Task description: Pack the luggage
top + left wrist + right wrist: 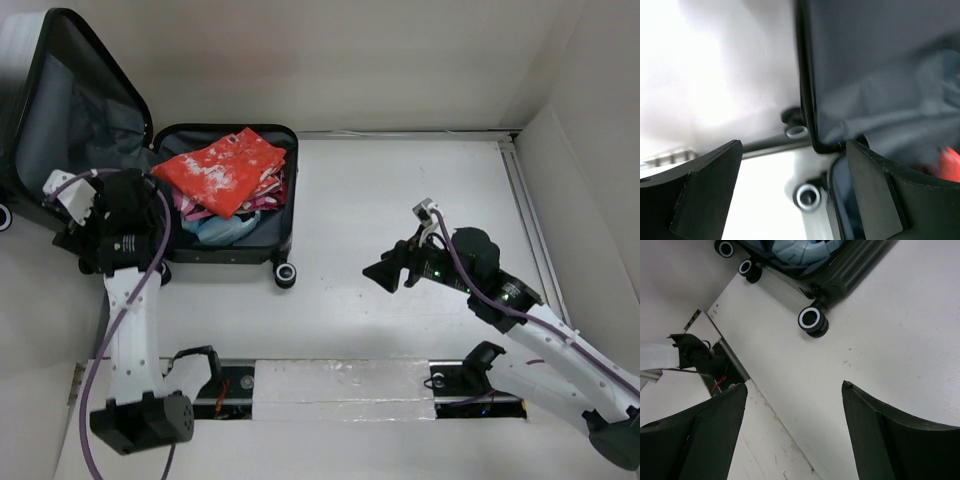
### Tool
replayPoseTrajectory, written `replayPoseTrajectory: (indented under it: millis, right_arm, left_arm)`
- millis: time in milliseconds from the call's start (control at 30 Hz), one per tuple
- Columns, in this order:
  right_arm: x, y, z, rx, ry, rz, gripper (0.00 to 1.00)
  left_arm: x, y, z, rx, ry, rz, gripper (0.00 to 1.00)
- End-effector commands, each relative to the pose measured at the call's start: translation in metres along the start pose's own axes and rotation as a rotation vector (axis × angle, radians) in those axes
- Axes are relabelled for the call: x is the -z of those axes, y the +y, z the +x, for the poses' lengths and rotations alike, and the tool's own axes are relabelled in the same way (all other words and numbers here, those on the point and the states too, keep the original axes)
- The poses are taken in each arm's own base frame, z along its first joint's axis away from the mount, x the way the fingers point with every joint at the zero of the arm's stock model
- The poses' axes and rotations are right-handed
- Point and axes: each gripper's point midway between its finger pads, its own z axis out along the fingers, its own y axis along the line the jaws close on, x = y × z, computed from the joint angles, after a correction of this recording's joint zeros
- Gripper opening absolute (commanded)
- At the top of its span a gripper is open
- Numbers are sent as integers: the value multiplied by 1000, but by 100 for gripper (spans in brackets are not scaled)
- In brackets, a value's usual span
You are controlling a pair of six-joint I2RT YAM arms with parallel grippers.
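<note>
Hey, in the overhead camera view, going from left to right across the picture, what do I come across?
Raised lid of the luggage → red garment lying on top in its open base → right gripper → white side wall.

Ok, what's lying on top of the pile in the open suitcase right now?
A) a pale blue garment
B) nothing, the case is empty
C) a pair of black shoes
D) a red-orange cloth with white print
D: the top view shows a red-orange cloth with white marks spread over the other clothes in the open luggage; pale blue fabric only peeks out from under it.
</note>
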Motion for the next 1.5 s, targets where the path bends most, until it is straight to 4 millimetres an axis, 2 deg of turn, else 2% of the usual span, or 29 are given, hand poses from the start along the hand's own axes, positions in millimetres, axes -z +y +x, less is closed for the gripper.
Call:
replayPoseTrajectory:
  millis: [0, 167, 200, 333, 367, 400, 500, 533, 567, 633, 733, 767, 833, 867, 900, 967, 1000, 1033, 1067, 1100, 1133, 1167, 1200, 1267, 1300, 1333, 1367, 1433, 1467]
  right_arm:
    - [4, 18, -16, 53, -65, -80, 82]
    - [4, 18, -9, 52, -51, -84, 82]
    - [6, 19, -10, 55, -60, -88, 82]
    - [5, 15, -4, 49, -46, -67, 81]
    - [4, 14, -5, 49, -49, -59, 81]
    - [4, 14, -5, 49, -49, -59, 81]
    - [4, 12, -6, 48, -53, -51, 81]
    - [2, 10, -3, 45, -43, -46, 81]
    - [0, 9, -2, 42, -35, -42, 81]
    - [-3, 8, 1, 41, -26, -36, 81]
    - [-9, 3, 3, 36, -16, -18, 81]
    - [-9, 1, 2, 36, -21, -8, 81]
    - [-11, 2, -1, 38, -26, -11, 81]
    - [-13, 1, 1, 35, -17, -6, 81]
    - [-15, 0, -3, 36, -23, 1, 81]
    - [-16, 0, -5, 26, -26, 9, 81]
    - [-15, 5, -16, 32, -49, -1, 81]
    - [-17, 4, -18, 31, -49, 9, 81]
    - [-19, 3, -16, 16, -39, 13, 81]
    - [-18, 3, -28, 21, -73, 31, 81]
    - [-18, -2, -30, 11, -86, 58, 81]
    - [-19, 0, -34, 12, -89, 57, 81]
    - [-18, -3, -39, 2, -104, 83, 81]
    - [-19, -7, -44, -9, -121, 111, 81]
    - [-19, -10, -43, -11, -120, 128, 81]
    - [-20, -14, -49, -12, -135, 155, 81]
    - [-20, -16, -50, -12, -140, 166, 81]
    - [-28, -26, -49, -17, -132, 210, 81]
    - [-28, -24, -57, -15, -148, 212, 81]
  left_arm:
    - [-14, 19, -27, 2, -56, -181, 81]
    - [-39, 18, -34, -35, -16, -245, 79]
    - [-50, 20, -42, -25, -6, -276, 79]
    - [-63, 20, -38, -49, 11, -303, 72]
    - [-66, 17, -36, -71, 19, -293, 63]
    - [-66, 13, -43, -46, 1, -285, 62]
    - [-73, 4, -49, -52, 5, -298, 37]
    - [-72, -3, -58, -30, 6, -269, 26]
    - [-71, -9, -60, -6, 13, -239, 4]
    - [-66, -26, -57, 11, 46, -137, 0]
    - [-21, -61, -62, 41, 24, 80, 0]
    - [11, -74, -50, 35, 39, 202, 0]
    - [47, -94, -35, 19, 54, 370, 0]
    - [62, -102, -9, -9, 89, 431, 0]
    - [99, -118, 2, -4, 117, 592, 0]
    - [135, -134, 37, -43, 219, 770, 0]
    - [151, -139, 72, -118, 281, 860, 0]
    - [164, -150, 84, -122, 317, 955, 0]
    - [194, -157, 105, -168, 415, 1129, 0]
    - [206, -158, 129, -228, 474, 1207, 7]
    - [229, -160, 147, -292, 548, 1345, 30]
    - [229, -164, 147, -300, 535, 1353, 42]
    - [246, -159, 155, -330, 587, 1451, 51]
    - [262, -162, 148, -343, 586, 1548, 63]
    - [281, -158, 144, -370, 601, 1673, 80]
    - [291, -159, 141, -382, 608, 1734, 90]
    - [302, -162, 139, -404, 636, 1794, 97]
    - [331, -149, 146, -473, 761, 1974, 100]
    - [341, -153, 153, -493, 814, 2010, 100]
